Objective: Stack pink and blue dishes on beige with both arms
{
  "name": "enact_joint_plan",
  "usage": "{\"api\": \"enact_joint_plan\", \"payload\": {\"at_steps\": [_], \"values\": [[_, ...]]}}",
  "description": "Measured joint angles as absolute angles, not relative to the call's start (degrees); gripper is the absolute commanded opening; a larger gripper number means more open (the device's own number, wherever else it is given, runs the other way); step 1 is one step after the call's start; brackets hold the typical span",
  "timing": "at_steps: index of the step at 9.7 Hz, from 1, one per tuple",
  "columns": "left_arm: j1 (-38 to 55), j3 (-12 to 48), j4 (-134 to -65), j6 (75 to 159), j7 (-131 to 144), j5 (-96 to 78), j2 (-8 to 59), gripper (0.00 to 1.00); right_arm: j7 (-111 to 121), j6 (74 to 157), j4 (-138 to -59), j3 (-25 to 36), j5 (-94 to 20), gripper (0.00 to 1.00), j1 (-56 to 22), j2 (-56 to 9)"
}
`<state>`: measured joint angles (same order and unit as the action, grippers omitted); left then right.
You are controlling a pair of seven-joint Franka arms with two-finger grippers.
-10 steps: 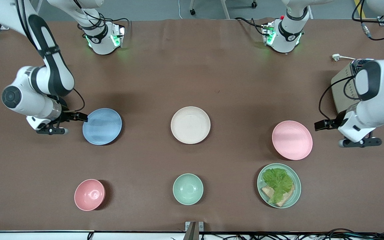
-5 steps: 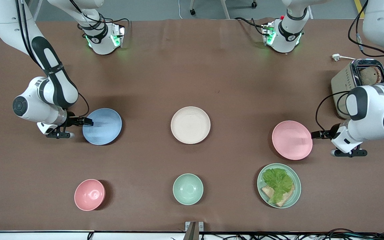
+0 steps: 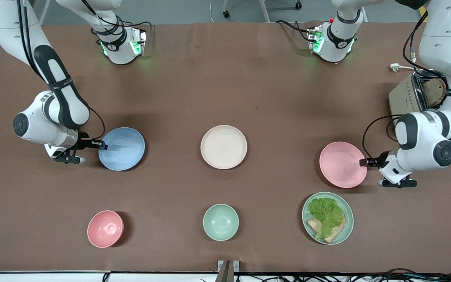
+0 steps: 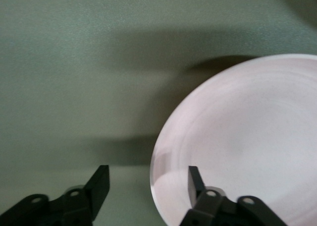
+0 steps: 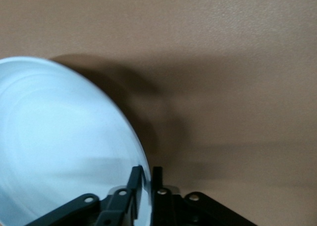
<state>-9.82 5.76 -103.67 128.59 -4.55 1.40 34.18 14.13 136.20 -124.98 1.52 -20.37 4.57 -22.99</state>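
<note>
Pincers apparently astride plate rims

I looked over all three views and found no text, label, brand, number or sign that I could read. The toaster at the left arm's end of the table carried a small dark mark on its pale side, too small for me to make out. The two arm bases nearby showed only green lights, no lettering.
</note>
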Motion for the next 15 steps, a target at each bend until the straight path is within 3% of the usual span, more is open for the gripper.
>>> {"api": "enact_joint_plan", "payload": {"at_steps": [3,4,7,10,15], "values": [[-9.79,5.94,-103.63,129.42,-4.56,1.4,35.54,0.08,14.27,130.88,-121.93,1.86,-20.67,0.0,4.8,-22.97],[-9.78,6.15,-103.51,129.43,-4.56,1.4,35.53,0.02,14.3,129.9,-121.34,1.89,-20.69,0.0,4.8,-22.97],[-9.99,8.11,-102.94,129.21,-5.15,0.84,34.2,0.0,14.54,119.01,-114.43,4.92,-20.68,0.0,4.82,-22.67],[-11.33,14.83,-101.87,126.83,-4.8,-2.71,31.57,0.0,15.1,111.76,-108.7,7.28,-20.29,0.0,4.86,-20.72],[-9.28,28.93,-101.95,121.36,10.38,-5.51,26.41,0.01,14.48,107.78,-107.11,8.27,-16.75,0.01,4.86,-9.3]]}}
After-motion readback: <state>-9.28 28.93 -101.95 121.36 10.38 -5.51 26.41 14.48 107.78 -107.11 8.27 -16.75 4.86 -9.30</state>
